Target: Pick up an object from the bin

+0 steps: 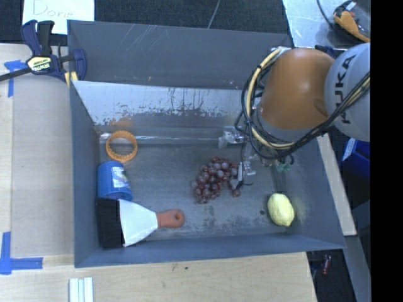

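Note:
My gripper hangs low in the middle-right of the bin, under the arm's orange cover. It is right against the right side of a bunch of dark red grapes lying on the bin floor. A yellow lemon lies a little to the right and nearer the front wall, apart from the gripper. I see nothing held in the gripper.
On the left side lie a blue cylindrical can, an orange ring behind it, and a brush with black bristles, white body and reddish-brown handle along the front wall. The arm and cables cover the bin's right rear.

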`<action>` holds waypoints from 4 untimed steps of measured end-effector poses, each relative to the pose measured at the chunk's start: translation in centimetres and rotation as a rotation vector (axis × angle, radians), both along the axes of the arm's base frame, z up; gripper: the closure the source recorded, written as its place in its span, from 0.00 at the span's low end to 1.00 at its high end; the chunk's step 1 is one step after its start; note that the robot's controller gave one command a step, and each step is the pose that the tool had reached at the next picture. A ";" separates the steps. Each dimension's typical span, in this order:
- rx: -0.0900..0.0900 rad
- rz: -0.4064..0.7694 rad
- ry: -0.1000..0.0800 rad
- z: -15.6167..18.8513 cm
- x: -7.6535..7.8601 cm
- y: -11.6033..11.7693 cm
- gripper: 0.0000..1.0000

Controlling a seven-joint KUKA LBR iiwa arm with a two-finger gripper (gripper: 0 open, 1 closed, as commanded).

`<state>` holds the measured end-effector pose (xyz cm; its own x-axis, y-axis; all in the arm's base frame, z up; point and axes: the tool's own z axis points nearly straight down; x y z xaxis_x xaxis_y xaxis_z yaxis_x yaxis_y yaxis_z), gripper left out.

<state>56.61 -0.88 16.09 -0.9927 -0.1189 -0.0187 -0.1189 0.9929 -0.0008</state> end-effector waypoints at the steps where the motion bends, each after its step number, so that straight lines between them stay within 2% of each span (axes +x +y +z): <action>1: -0.003 0.209 0.017 -5.8 1.5 1.6 0.00; 2: -0.003 0.186 0.003 -8.9 2.2 1.2 0.00; 3: -0.011 0.534 -0.008 -8.6 3.3 1.7 1.00; 4: -0.011 0.533 -0.008 -8.6 3.3 1.7 1.00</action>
<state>59.87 0.85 7.45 -0.7942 -0.6073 -0.0221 -0.6071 0.7945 -0.0134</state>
